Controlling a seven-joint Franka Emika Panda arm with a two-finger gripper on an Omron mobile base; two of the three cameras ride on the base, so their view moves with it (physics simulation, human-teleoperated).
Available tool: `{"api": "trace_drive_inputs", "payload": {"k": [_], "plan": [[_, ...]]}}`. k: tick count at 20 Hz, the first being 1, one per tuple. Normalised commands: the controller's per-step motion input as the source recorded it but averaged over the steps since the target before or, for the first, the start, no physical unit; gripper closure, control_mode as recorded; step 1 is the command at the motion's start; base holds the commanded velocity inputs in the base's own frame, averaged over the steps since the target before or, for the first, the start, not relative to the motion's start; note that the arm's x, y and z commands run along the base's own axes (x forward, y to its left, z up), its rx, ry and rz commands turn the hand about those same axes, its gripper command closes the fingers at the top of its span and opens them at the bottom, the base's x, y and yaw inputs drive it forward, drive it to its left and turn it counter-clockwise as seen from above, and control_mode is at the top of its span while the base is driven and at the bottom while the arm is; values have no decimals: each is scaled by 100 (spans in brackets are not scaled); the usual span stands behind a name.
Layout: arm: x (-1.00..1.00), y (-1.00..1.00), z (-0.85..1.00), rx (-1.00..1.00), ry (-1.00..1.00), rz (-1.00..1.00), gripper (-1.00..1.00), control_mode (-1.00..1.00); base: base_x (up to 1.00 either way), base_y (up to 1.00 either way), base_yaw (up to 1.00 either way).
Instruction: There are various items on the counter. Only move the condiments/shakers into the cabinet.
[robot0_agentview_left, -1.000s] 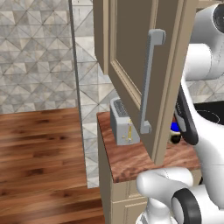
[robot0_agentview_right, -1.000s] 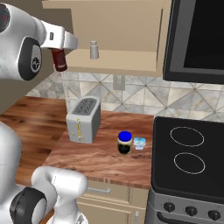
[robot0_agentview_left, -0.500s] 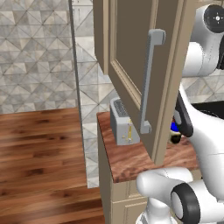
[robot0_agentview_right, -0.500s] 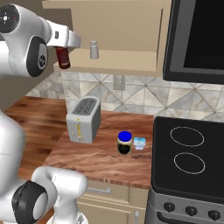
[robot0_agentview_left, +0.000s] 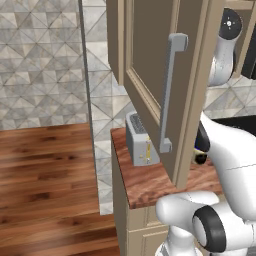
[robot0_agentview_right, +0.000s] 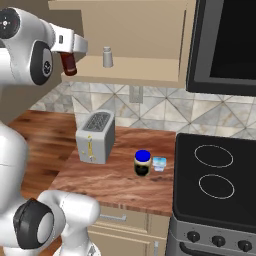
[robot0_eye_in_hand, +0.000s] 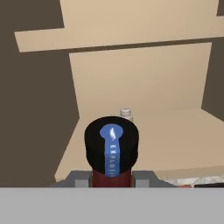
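Observation:
My gripper (robot0_agentview_right: 69, 52) is shut on the neck of the dark red bottle (robot0_agentview_right: 68, 64), holding it upright at the left front edge of the open cabinet's shelf (robot0_agentview_right: 145, 74). In the hand view the bottle's black cap (robot0_eye_in_hand: 111, 145) sits between the fingertips of the gripper (robot0_eye_in_hand: 111, 179), with the shelf (robot0_eye_in_hand: 175, 142) just beyond it. The pale grey shaker (robot0_agentview_right: 106, 56) stands on that shelf, and its top peeks out behind the cap (robot0_eye_in_hand: 125, 113). The cabinet door (robot0_agentview_left: 150, 60) hangs open, its grey bar handle (robot0_agentview_left: 168, 95) facing the left base camera.
On the counter (robot0_agentview_right: 115, 180) stand a silver toaster (robot0_agentview_right: 95, 136), a blue-lidded dark jar (robot0_agentview_right: 143, 163) and a small clear tub (robot0_agentview_right: 159, 163). A black stove (robot0_agentview_right: 215, 185) lies to the right, a dark microwave (robot0_agentview_right: 225, 40) above it. The open door hides part of the arm in the left base view.
The arm has leaned a little further toward the cabinet, bringing the held bottle slightly up and closer to the shelf edge. Nothing on the counter moved.

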Motion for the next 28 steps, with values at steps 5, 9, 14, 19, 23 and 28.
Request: {"api": "trace_drive_inputs", "payload": {"k": [5, 9, 14, 19, 23, 28], "plan": [[31, 0, -3, -1, 0, 0, 100, -100, 0, 0, 0], [28, -1, -1, 0, 0, 0, 100, -100, 0, 0, 0], [11, -16, 0, 0, 0, 0, 100, -100, 0, 0, 0], [2, 0, 0, 0, 0, 0, 100, -100, 0, 0, 0], [9, 0, -8, 0, 0, 0, 100, -100, 0, 0, 0], [22, 0, -4, 0, 0, 0, 100, -100, 0, 0, 0]]}}
